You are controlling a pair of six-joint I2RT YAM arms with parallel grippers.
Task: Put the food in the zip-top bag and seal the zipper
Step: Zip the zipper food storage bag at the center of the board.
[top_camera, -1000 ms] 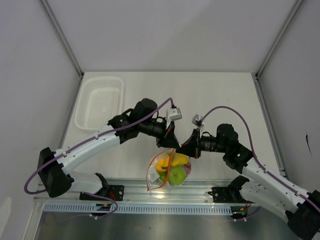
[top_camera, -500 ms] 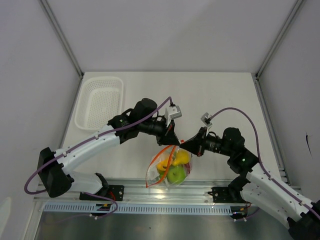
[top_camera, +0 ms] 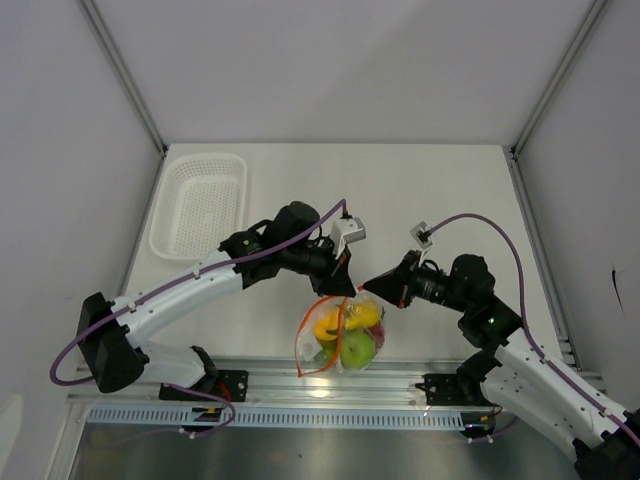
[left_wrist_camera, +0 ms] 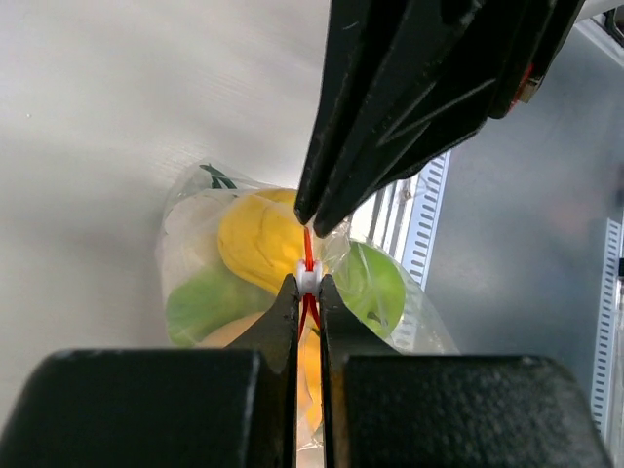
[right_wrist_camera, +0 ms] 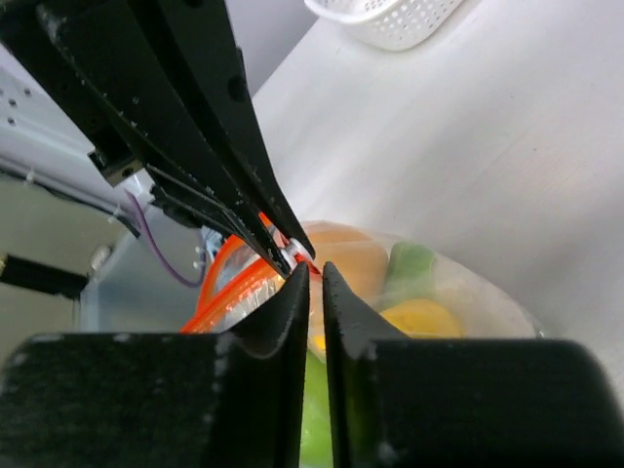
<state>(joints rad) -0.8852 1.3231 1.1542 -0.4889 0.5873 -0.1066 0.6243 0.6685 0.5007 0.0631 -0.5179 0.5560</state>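
The zip-top bag hangs at the table's front edge, held up by its top. Inside it I see a yellow-orange fruit and a green apple; other food is hard to tell. The orange-red zipper runs down from the grippers. My left gripper is shut on the zipper's white slider. My right gripper meets it tip to tip and is shut on the bag's top edge. The left wrist view shows the fruit and the apple through the plastic.
A white mesh basket stands at the back left and shows in the right wrist view. A metal rail runs along the table's front edge, just under the bag. Purple cables loop over both arms.
My right arm has drawn back to the right and its gripper has turned more level. The bag has shifted slightly right. My left gripper has stayed at the bag's top.
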